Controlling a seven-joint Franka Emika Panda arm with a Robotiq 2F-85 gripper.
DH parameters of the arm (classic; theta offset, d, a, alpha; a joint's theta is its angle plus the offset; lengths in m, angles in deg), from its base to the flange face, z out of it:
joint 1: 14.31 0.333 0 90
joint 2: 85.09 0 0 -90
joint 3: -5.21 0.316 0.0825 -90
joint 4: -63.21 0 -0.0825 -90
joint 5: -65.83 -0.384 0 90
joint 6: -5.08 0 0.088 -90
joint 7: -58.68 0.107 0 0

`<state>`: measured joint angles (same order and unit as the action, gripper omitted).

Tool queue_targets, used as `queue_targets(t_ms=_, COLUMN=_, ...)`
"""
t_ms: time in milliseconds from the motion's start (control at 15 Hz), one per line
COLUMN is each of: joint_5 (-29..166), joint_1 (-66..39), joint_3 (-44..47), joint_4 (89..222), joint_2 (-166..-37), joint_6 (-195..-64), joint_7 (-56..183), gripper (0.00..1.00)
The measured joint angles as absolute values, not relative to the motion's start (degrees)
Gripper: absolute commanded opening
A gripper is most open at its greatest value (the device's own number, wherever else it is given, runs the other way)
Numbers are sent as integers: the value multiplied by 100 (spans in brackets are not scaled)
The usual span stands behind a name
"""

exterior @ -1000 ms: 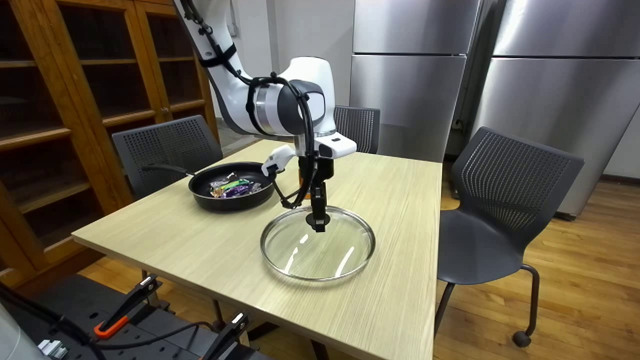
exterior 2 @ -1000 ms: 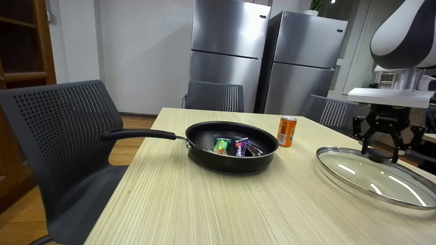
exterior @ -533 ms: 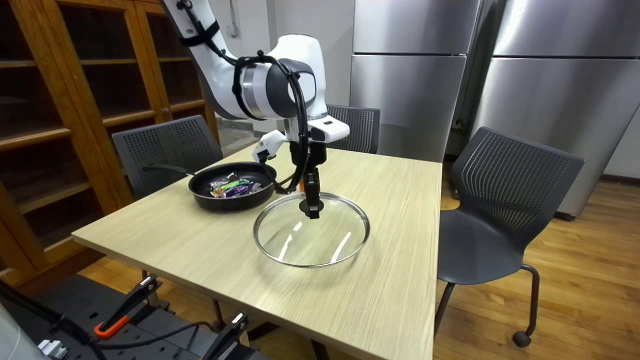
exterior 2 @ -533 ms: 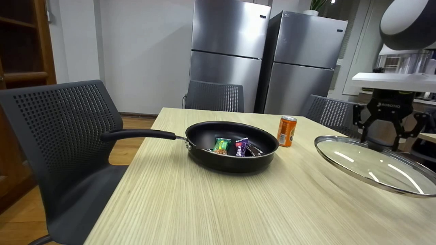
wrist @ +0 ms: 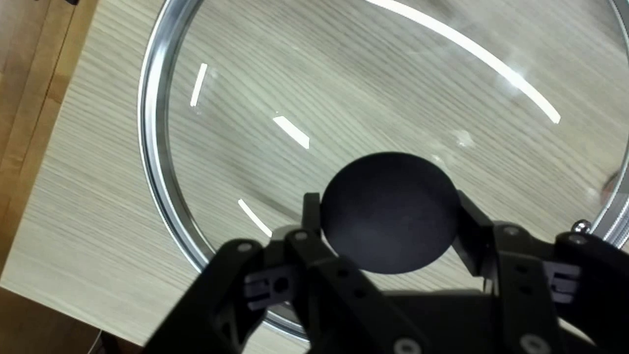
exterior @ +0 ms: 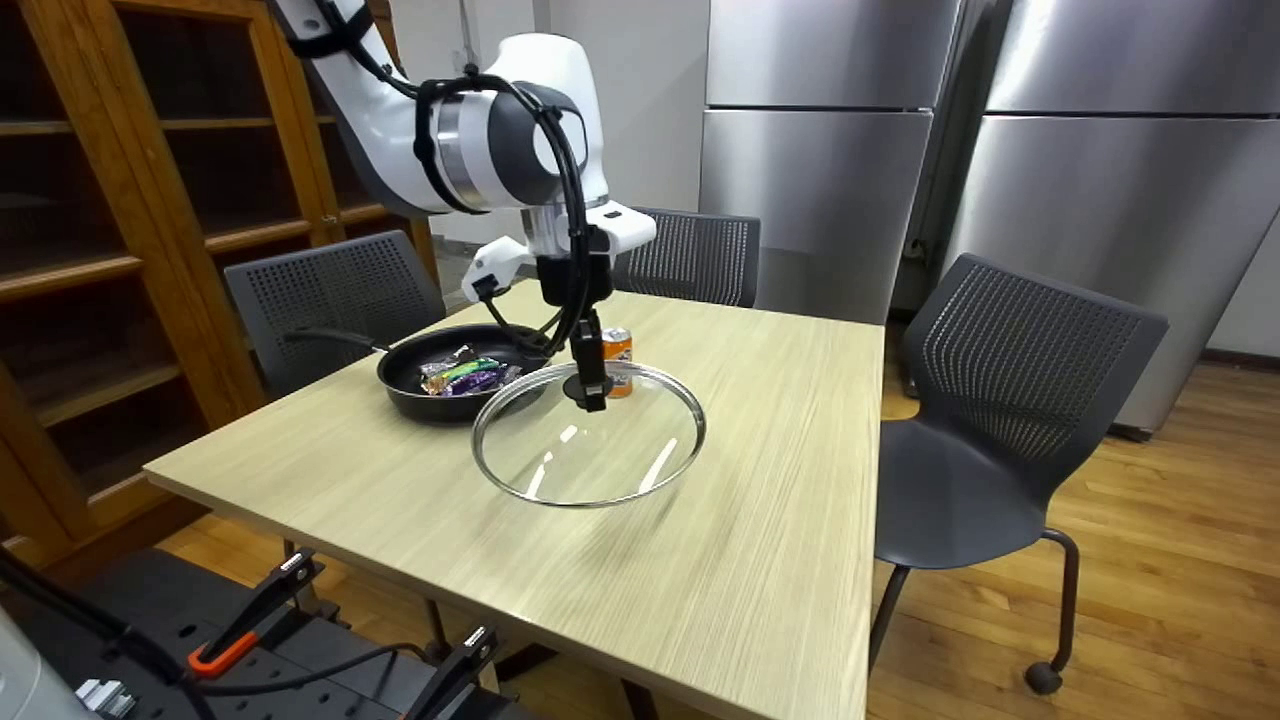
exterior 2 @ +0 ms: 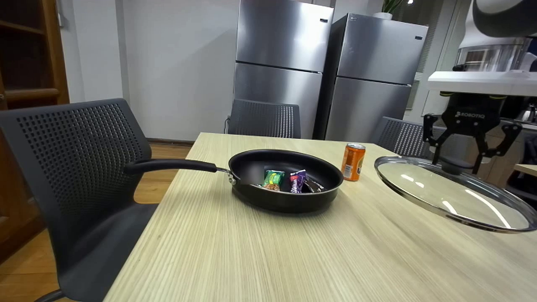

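Wrist view: my claw [wrist: 390,219] is drawn in to mid-width, clamped on the black knob [wrist: 389,211] of the glass lid [wrist: 344,113]. Fingers [wrist: 311,212] bear on the knob at 9 and 3 o'clock. Metal rim [wrist: 156,113] around the glass; table [wrist: 73,206] shows through, floor [wrist: 29,59] at 10 o'clock.

In an exterior view: lid hangs over the table, looks clear of it. Pan [exterior: 440,408] at its 10 o'clock, wrapped sweets [exterior: 470,378] inside. Orange can [exterior: 617,346] between 12 and 1, partly behind the rim.

In an exterior view: claw and lid at 3 o'clock, pan at the lid's 9, its handle [exterior 2: 172,166] pointing to 9. Gap under the lid; can't call it level or tilted.

Handling, my read: stiff, fairly heavy, brittle; a knock on pan or can could chip it. Glass and rim look slick, poor holds. Knob is the place: matte, central, suits a two-sided pinch. It's round, so the lid could swivel or tip; pinch square across the middle.
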<state>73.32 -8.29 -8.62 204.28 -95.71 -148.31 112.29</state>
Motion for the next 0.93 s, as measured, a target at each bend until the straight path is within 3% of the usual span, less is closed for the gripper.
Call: queue_targets(t_ms=933, joint_5=8005, joint_1=-573, joint_3=81, joint_4=20645, joint_2=-9115, joint_6=-14827, joint_7=12075, gripper=39)
